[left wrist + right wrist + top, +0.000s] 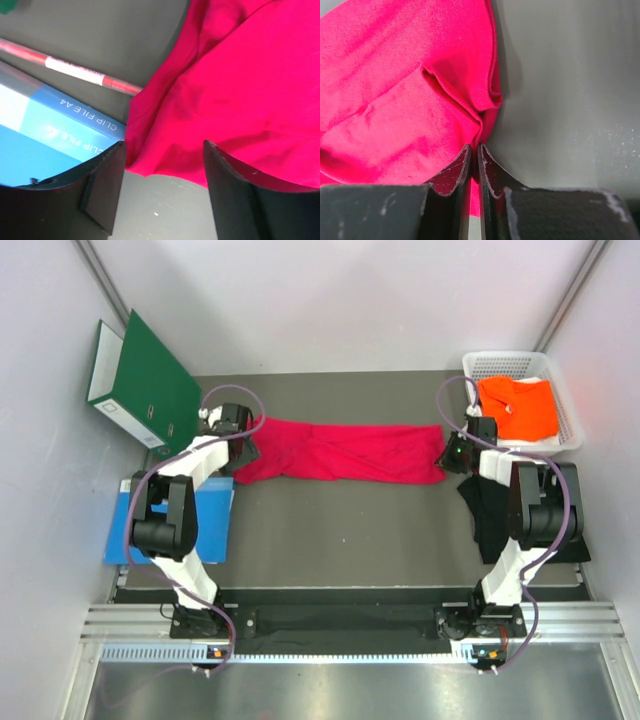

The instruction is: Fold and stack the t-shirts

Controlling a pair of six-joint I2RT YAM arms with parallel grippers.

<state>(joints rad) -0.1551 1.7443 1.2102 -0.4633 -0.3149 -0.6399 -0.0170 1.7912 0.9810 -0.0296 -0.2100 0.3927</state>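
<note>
The right pincer [475, 150] is clamped shut on a corner of the crimson t-shirt [395, 90], which stretches away to its left. The left pincer [162, 150] stands open at the shirt's other end, with a blue clip file [45, 140] just beside one finger.

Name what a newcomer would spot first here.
The crimson t-shirt stretched across the middle, its right end pinched in the right gripper, the left gripper open at its other end. Next, the orange t-shirt in the white basket, back right, and the green binder, back left.
</note>
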